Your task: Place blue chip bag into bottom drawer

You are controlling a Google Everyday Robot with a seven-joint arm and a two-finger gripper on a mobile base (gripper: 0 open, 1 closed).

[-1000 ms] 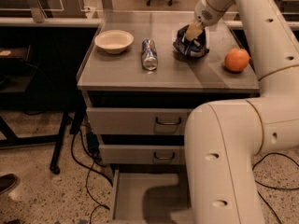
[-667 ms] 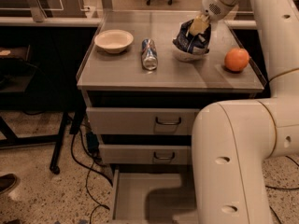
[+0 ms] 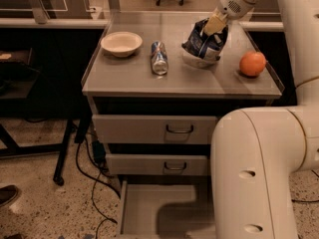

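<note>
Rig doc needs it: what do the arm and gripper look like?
Arm: glossy off-white, rounded segments, small oval recesses on the near link; no cables or markings visible. Gripper, top right at the blue chip bag: white rounded wrist with dotted grey disc, tan fingers.

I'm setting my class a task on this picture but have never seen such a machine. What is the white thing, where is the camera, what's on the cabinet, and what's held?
The large white shape is a robot arm, filmed by one camera looking down at a cabinet; where the camera is mounted is not known. At the arm's end, top right, the tool is closed on the top of a crumpled blue chip bag, towards the back right of the grey cabinet top. On that top lie a white bowl, a drink can on its side and an orange. Below, the bottom drawer stands open, its floor plain grey.
</note>
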